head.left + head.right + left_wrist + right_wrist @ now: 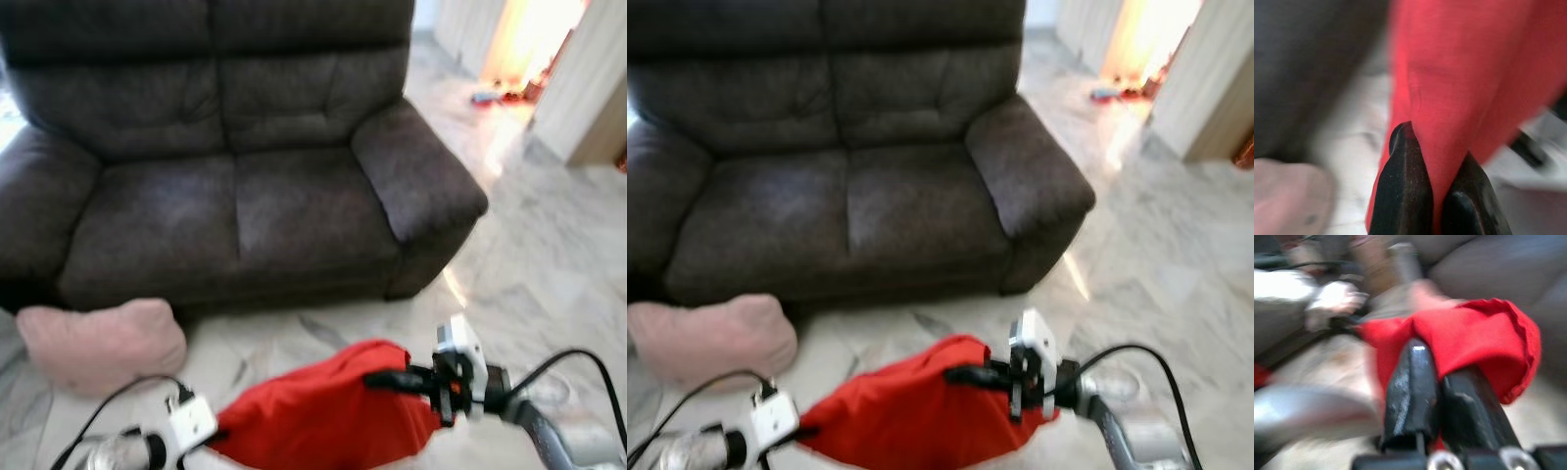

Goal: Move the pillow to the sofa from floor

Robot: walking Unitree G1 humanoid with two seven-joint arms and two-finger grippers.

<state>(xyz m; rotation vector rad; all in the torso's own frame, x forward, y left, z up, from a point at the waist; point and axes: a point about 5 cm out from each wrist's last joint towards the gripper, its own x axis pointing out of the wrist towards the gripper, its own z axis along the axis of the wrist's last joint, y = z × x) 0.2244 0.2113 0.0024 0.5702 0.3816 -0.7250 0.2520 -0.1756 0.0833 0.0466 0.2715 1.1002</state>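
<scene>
The red pillow (323,411) hung off the floor between both arms, in front of the sofa (235,215), not yet on its seat. Each grip caught only an edge of fabric, so the cloth could have slipped out and dropped the pillow short. The pink pillow (98,343) on the floor by the sofa's base might also have got in the way. The left pincer (1432,196) was clenched on a fold of the red pillow; the right pincer (1442,396) pinched its other end, jaws nearly closed.
</scene>
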